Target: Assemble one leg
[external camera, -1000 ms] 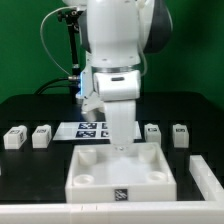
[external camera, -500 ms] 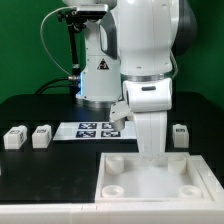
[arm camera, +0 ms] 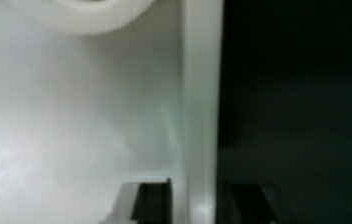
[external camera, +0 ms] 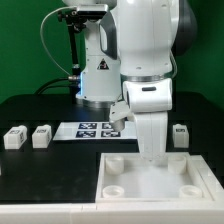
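Note:
Three small white legs show in the exterior view: two at the left (external camera: 13,137) (external camera: 41,134) and one at the right (external camera: 180,134), all lying on the black table. My gripper (external camera: 150,157) is far from them, down at the back wall of the large white tray-like piece (external camera: 125,185). In the wrist view my gripper (arm camera: 198,205) straddles that wall (arm camera: 199,100), one dark finger (arm camera: 152,203) on each side, shut on it. A round corner socket (arm camera: 102,12) shows inside the tray. No leg is held.
The marker board (external camera: 92,129) lies behind the tray, between the legs. A black stand with cables (external camera: 68,55) rises at the back on the exterior view's left. The tray reaches the table's front right edge.
Since one second ago the arm and the tray-like piece have shifted toward the exterior view's right and nearer the front. Over the last half second nothing has moved.

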`<state>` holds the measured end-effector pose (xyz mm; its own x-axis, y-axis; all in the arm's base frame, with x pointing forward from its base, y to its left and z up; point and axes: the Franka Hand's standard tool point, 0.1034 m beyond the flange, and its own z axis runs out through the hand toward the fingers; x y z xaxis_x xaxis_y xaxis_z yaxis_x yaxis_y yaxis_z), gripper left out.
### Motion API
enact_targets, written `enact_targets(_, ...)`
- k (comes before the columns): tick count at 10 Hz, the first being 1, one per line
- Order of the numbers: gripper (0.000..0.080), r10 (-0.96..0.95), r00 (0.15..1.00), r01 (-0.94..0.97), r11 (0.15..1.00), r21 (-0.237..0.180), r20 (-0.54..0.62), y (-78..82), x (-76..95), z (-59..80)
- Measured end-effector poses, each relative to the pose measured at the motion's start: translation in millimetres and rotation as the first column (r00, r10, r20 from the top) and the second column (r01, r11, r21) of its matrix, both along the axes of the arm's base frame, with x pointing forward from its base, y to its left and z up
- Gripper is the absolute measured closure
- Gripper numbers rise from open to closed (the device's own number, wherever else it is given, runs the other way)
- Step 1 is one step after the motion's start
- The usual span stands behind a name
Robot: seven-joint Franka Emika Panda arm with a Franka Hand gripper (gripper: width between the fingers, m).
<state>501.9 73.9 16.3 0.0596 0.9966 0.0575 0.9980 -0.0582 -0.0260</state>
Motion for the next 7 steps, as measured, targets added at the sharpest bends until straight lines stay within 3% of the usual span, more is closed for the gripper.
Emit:
enact_targets(2,0.0356,-0.001,1.000,0.001,1.000,0.000,0.000,-0.3,0.0,0.0)
enact_targets(3,0.0356,-0.001,1.000,0.001,1.000,0.000,0.000,-0.3,0.0,0.0)
enact_targets(4,0.0203,-0.001,1.000,0.001,1.000,0.000,0.000,-0.5,0.1,0.0)
enact_targets(7,0.0154,-0.001,1.000,0.001,1.000,0.000,0.000,-0.7,0.1,0.0)
